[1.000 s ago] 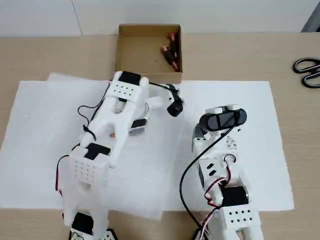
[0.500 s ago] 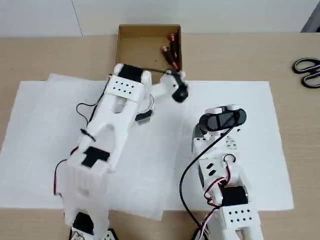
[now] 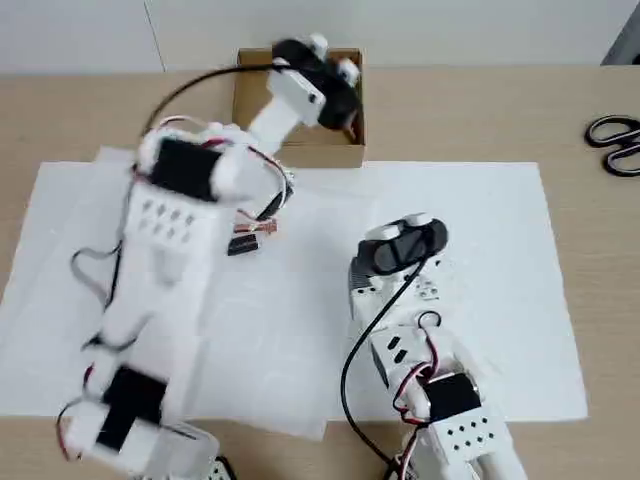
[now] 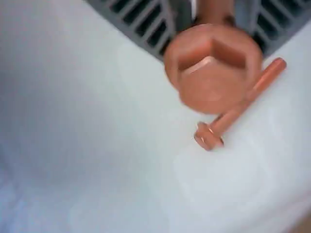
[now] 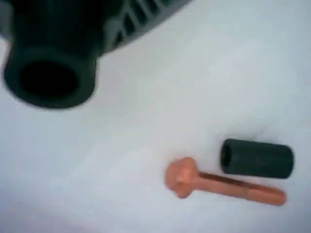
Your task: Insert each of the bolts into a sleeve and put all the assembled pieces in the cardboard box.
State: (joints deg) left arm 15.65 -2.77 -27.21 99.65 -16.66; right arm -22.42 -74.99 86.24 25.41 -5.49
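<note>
In the left wrist view my left gripper (image 4: 214,14) is shut on a copper bolt (image 4: 211,73), hex head toward the camera. A second bolt (image 4: 238,104) lies loose on the white foam beneath. My right gripper (image 5: 73,29) is shut on a black sleeve (image 5: 48,73), open end facing the camera. Below it another bolt (image 5: 223,184) and sleeve (image 5: 257,158) lie side by side on the foam. From above, the left arm (image 3: 180,230) stretches to the cardboard box (image 3: 250,100), its wrist over the box's right half. The right arm (image 3: 410,300) sits mid-sheet. A loose sleeve and bolt (image 3: 250,238) lie between them.
The white foam sheet (image 3: 480,200) covers most of the wooden table. Black scissors (image 3: 615,140) lie at the far right edge. The left arm's cables hang over the foam beside the box.
The left arm swung up and forward, its wrist going from the foam's far edge to above the box. The right arm shifted slightly left. A loose sleeve and bolt are now uncovered.
</note>
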